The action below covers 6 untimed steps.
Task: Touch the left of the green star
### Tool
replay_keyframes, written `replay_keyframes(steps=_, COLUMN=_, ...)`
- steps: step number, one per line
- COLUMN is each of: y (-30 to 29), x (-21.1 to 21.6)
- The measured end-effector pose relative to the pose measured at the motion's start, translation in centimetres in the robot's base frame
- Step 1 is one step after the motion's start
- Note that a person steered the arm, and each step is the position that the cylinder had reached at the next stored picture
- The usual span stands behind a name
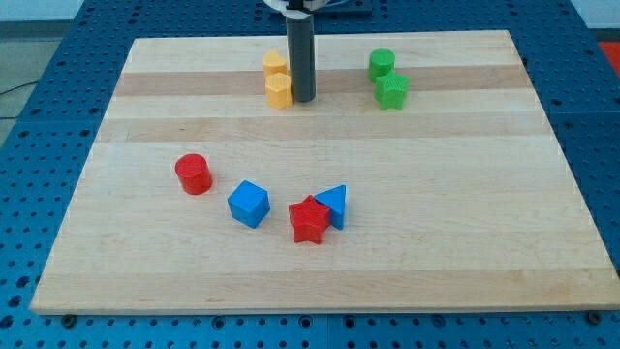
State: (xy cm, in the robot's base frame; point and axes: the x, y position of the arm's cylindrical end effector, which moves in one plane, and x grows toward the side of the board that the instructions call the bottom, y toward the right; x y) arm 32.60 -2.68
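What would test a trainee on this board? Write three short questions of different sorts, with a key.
1. True or false: my tip touches the green star.
2. Which block sits beside my tip, on the view's left? A) red cylinder B) yellow block C) blue cube
3. Fill in: the red star touches the blue ____.

Key: 1 false, bare board lies between them. 2 B. 3 triangle.

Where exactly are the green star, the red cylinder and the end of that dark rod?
green star point(392, 91), camera view, centre of its top face.
red cylinder point(193, 174), camera view, middle of its side and top.
my tip point(303, 99), camera view, the rod's very bottom end.
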Motion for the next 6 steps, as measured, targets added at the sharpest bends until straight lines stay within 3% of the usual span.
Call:
replay_keyframes(steps=3, y=0.0, x=2.4)
replay_keyframes(steps=5, y=-6.5, x=5.5)
replay_keyframes(steps=6, y=-5.9, x=5.5)
